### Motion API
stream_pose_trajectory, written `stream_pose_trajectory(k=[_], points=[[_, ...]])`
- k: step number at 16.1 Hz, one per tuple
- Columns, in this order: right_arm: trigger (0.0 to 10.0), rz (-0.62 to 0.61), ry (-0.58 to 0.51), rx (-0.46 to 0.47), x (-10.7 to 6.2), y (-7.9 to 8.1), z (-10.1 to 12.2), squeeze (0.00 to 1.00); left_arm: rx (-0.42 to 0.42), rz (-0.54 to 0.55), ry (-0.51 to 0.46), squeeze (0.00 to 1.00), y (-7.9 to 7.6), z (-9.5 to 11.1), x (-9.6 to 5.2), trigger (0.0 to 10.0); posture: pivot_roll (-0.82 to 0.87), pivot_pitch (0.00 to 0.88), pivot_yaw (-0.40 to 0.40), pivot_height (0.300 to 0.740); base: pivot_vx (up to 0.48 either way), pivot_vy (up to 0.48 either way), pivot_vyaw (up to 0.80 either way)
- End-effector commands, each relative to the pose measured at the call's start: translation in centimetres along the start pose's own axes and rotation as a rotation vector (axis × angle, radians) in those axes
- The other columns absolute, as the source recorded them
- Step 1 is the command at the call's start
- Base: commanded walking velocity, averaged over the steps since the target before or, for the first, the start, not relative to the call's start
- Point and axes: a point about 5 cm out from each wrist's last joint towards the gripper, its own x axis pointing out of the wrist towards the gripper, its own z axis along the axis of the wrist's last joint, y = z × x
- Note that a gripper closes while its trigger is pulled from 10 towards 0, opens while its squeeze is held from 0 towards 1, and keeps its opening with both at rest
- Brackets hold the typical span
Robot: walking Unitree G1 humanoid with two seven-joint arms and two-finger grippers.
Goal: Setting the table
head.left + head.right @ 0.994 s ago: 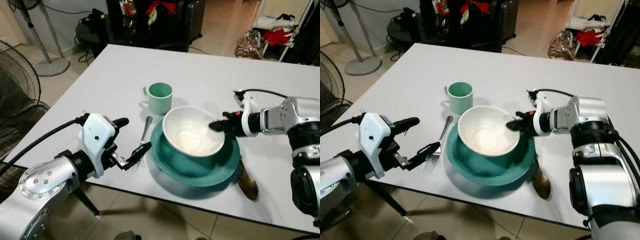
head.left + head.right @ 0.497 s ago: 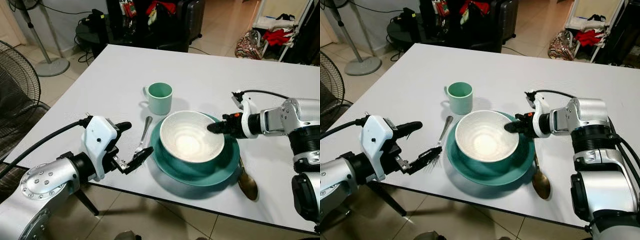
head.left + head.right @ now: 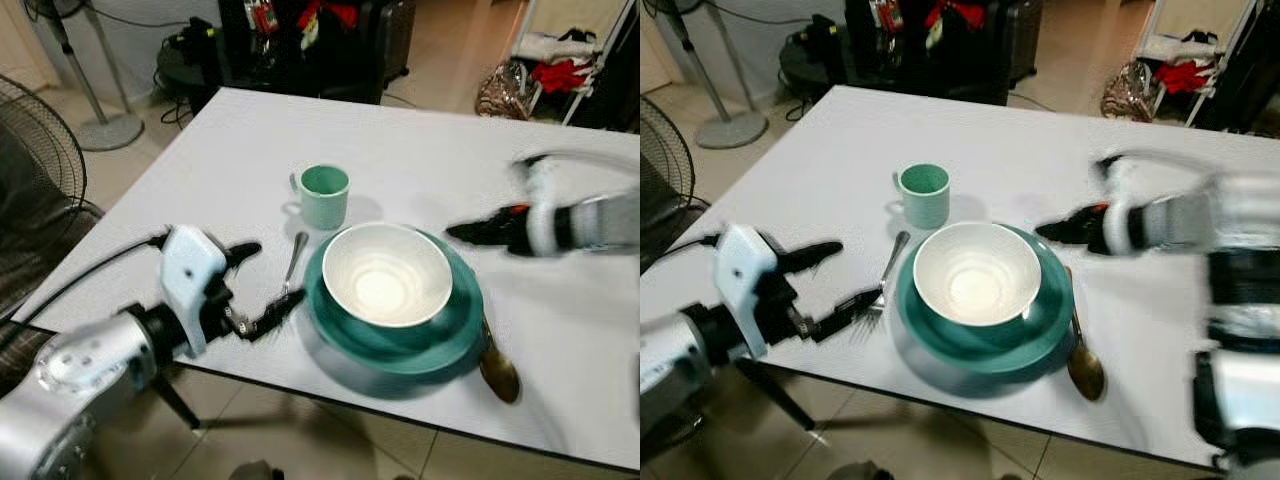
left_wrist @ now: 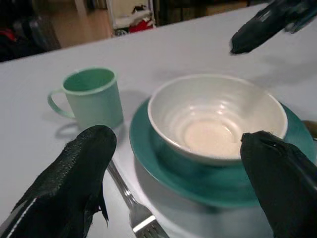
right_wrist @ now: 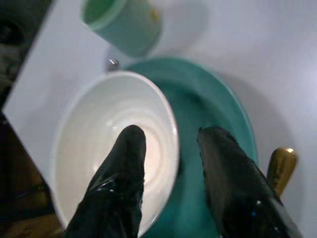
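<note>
White bowl (image 3: 387, 273) sitting centre frame on teal plate (image 3: 398, 340), on counter (image 3: 420, 150). We are judging it ceramic: rigid, breakable, glazed-slick; rim best for holding. Right gripper (image 5: 173, 163) fingers parted, holding nothing; left gripper (image 4: 183, 178) wide open, holding nothing.

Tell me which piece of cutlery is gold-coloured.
The spoon, lying on the table at the teal plate's right edge. The fork on the plate's left is silver.
</note>
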Motion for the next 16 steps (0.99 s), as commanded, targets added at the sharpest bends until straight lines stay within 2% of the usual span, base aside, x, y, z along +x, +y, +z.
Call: stream_pose_trajectory(k=[1, 2, 3, 4, 5, 6, 7, 8, 9, 10, 12, 16], points=[[10.0, 0.091, -0.061, -0.041, -1.8, 1.4, 0.4, 0.00, -0.020, 0.026, -0.009, 0.00, 0.5, 0.1, -0.2, 10.0, 0.02, 0.048, 0.024, 0.740, 0.000, 0.000, 0.00], [10.0, 0.127, -0.147, -0.125, -3.4, 2.8, 0.8, 0.00, -0.038, 0.046, -0.021, 0.00, 0.7, 0.2, -0.5, 10.0, 0.01, 0.046, 0.032, 0.740, 0.000, 0.000, 0.00], [10.0, 0.108, -0.216, -0.197, -4.0, 3.5, 0.9, 0.00, -0.044, 0.058, -0.030, 0.00, 0.7, 0.3, -0.7, 10.0, 0.00, 0.044, 0.038, 0.740, 0.000, 0.000, 0.00], [10.0, 0.003, -0.390, -0.360, -3.9, 4.2, 0.8, 0.00, -0.048, 0.091, -0.055, 0.00, 0.7, 0.5, -0.8, 10.0, -0.01, 0.042, 0.045, 0.740, 0.000, 0.000, 0.00], [10.0, -0.060, -0.507, -0.482, -3.2, 5.4, -0.4, 0.00, -0.020, 0.158, -0.069, 0.00, 0.8, 0.7, -0.9, 10.0, -0.01, 0.037, 0.056, 0.740, 0.000, 0.000, 0.00], [10.0, -0.096, -0.534, -0.540, -2.5, 6.4, -1.9, 0.00, -0.035, 0.217, -0.057, 0.00, 0.9, 0.5, -1.0, 10.0, -0.01, 0.035, 0.062, 0.740, 0.000, 0.000, 0.00], [10.0, -0.070, -0.566, -0.522, -1.3, 7.8, -4.0, 0.00, -0.015, 0.325, -0.088, 0.00, 1.1, 0.7, -1.1, 10.0, -0.02, 0.031, 0.079, 0.740, 0.000, 0.000, 0.00], [10.0, -0.051, -0.585, -0.512, -1.1, 8.3, -4.6, 0.00, -0.006, 0.367, -0.107, 0.00, 1.2, 0.9, -1.1, 10.0, -0.03, 0.031, 0.081, 0.740, 0.000, 0.000, 0.00], [10.0, -0.065, -0.619, -0.477, -0.2, 9.3, -5.9, 0.00, -0.058, 0.486, -0.157, 0.00, 1.7, 1.0, -1.2, 10.0, -0.03, 0.026, 0.091, 0.740, 0.000, 0.000, 0.00], [10.0, -0.087, -0.663, -0.466, 0.5, 10.2, -6.7, 0.00, -0.074, 0.540, -0.154, 0.00, 1.7, 0.6, -1.1, 10.0, -0.02, 0.020, 0.086, 0.740, 0.000, 0.000, 0.80], [10.0, -0.093, -0.724, -0.453, 1.1, 11.1, -7.6, 0.00, -0.074, 0.556, -0.124, 0.00, 1.0, 0.0, -0.6, 10.0, -0.02, 0.014, 0.071, 0.740, 0.000, 0.000, 0.80], [10.0, -0.094, -0.733, -0.445, 1.5, 11.1, -8.2, 0.00, -0.051, 0.558, -0.123, 0.00, 0.1, -0.3, -0.3, 10.0, -0.02, 0.000, 0.065, 0.740, 0.000, 0.000, 0.80]])
